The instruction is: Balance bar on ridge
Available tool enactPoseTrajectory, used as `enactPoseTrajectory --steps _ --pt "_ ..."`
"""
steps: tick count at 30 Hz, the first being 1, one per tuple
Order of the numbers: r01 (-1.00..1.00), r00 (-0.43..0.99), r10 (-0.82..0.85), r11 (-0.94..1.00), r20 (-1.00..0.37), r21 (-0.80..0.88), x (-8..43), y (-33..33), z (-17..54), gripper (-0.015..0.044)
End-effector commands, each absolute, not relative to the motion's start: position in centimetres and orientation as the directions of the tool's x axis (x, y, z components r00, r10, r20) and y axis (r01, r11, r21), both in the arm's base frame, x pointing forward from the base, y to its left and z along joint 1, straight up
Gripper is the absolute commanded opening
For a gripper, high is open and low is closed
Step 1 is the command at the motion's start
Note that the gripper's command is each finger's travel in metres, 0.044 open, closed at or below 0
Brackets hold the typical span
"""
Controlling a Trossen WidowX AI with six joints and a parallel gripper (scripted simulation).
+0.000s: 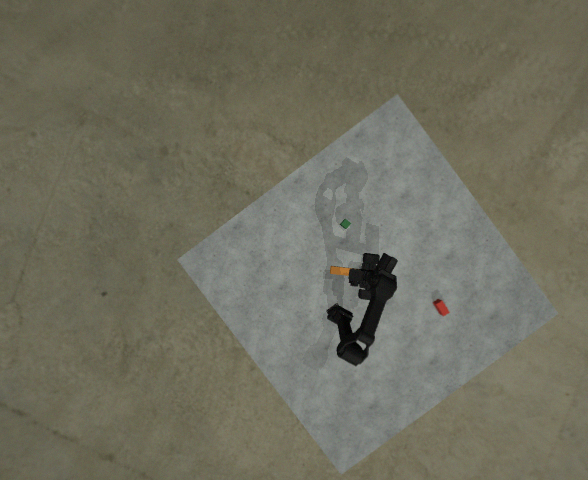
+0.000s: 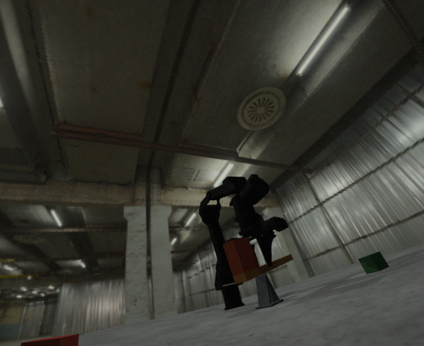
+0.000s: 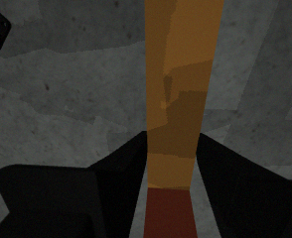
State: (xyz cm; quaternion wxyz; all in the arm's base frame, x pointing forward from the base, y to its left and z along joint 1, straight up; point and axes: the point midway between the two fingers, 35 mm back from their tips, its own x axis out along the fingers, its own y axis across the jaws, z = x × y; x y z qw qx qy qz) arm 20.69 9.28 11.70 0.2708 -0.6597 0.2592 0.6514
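Observation:
The orange bar (image 1: 338,270) (image 2: 282,260) (image 3: 186,40) carries a dark red block (image 2: 240,259) (image 3: 169,213) on one end. My gripper (image 2: 269,263) (image 3: 171,137) is shut on the bar, with a finger on each side, close to the block. The grey ridge (image 2: 265,292) stands on the table under the middle part of the bar. The bar is clear of the table and lies at or just above the ridge's top; whether they touch cannot be told. In the overhead view my arm hides the ridge, the block and the fingers.
A green cube (image 1: 345,223) (image 2: 373,262) lies on the grey table (image 1: 263,248), beyond the bar from my arm's base. A separate red block (image 1: 441,307) (image 2: 55,340) lies to the right of the arm in the overhead view.

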Motion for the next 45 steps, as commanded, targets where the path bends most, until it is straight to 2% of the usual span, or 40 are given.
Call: enactPoseTrajectory --steps 1,45 --pt "-0.691 0.02 0.009 -0.723 -1.0 -0.02 20.75 9.25 11.63 0.0" --pt "-0.691 0.02 0.009 -0.723 -1.0 -0.02 20.69 9.24 11.26 0.0"
